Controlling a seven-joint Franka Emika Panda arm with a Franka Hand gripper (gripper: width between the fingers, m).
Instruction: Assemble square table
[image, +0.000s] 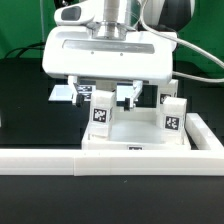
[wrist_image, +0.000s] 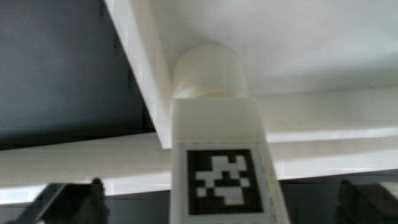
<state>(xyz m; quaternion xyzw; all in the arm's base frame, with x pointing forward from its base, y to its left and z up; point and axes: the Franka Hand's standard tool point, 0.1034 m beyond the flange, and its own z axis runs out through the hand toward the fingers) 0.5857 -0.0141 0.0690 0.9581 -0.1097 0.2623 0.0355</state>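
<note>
My gripper (image: 112, 97) hangs just above the square table's slab (image: 135, 140), which lies on the black surface (image: 22, 100) against the long white rail (image: 110, 160). A tagged leg (image: 102, 108) stands upright between my fingers, but they do not clamp it. Another leg (image: 172, 116) stands on the slab toward the exterior view's right. At the wrist, the leg (wrist_image: 217, 130) meets the slab's rim.

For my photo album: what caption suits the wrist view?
A tagged white table leg stands in the square tabletop's corner, seen between the gripper's dark fingertips.
</note>
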